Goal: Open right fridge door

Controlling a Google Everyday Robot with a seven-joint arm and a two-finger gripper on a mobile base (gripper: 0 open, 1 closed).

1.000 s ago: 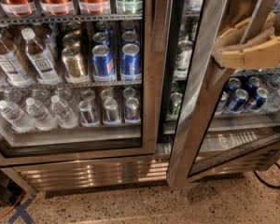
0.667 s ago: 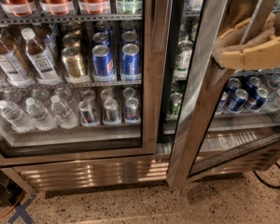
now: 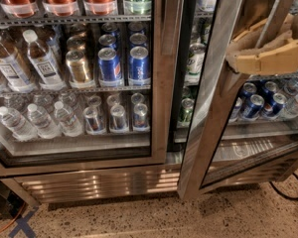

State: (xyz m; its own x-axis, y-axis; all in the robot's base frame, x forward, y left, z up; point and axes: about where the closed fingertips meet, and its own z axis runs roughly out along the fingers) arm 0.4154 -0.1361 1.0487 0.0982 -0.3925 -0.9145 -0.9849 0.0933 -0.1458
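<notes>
The right fridge door (image 3: 216,103) is a glass pane in a wide steel frame, swung partly open toward me, its left edge away from the cabinet. Green-white cans (image 3: 193,63) show in the gap and blue cans (image 3: 256,103) show through its glass. My gripper (image 3: 268,58), tan coloured, is at the upper right, against the door's frame at mid height. The left door (image 3: 159,83) stays shut, with water bottles, gold cans and Pepsi cans behind it.
A steel kick panel (image 3: 94,182) runs under the doors. The speckled floor (image 3: 139,217) lies below. A black cable (image 3: 288,192) loops on the floor at the right. A dark object with an orange cord (image 3: 5,207) sits at the lower left.
</notes>
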